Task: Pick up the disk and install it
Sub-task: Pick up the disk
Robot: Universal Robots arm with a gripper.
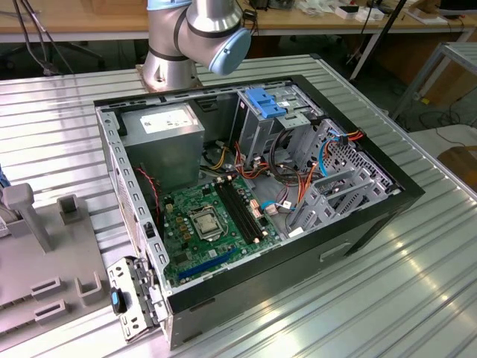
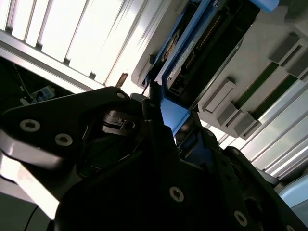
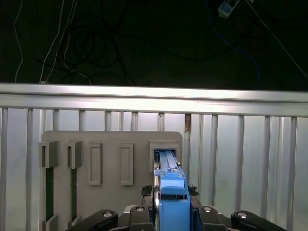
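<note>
Black housing of the hand (image 3: pixel 173 193) sits closest in both wrist views, screw heads showing on its dark plates. Its two fingers (image 3: pixel 155 195) are closed against the bright blue carrier of the disk (image 3: pixel 168 164), one on each side, so the hand is clamped on the disk. The disk stands on edge and runs straight ahead of the fingers, with its far end at the mouth of a slot (image 3: pixel 166 153) in the grey holder (image 3: pixel 110 138). Whether that end rests inside the slot or has come free cannot be told.

In the second wrist view the drive's dark face and connector edge reach out past the fingertips, framed by the blue plastic.

Beside the hand, the holder carries four more upright slots in a row; the two farthest from the hand have green showing inside them. The holder lies flat on the ribbed metal surface (image 3: pixel 240 154), which runs on beyond it to a raised rail, with dark floor and loose cables past that.

In the exterior view the arm (image 1: pixel 200 33) rises behind an open computer case (image 1: pixel 358 233) on the same surface. Inside the case are a green motherboard (image 1: pixel 200 224), a grey power supply (image 1: pixel 165 142) and a drive cage topped by a fixed blue bracket (image 1: pixel 265 101). The holder lies at the exterior view's left of the case.
</note>
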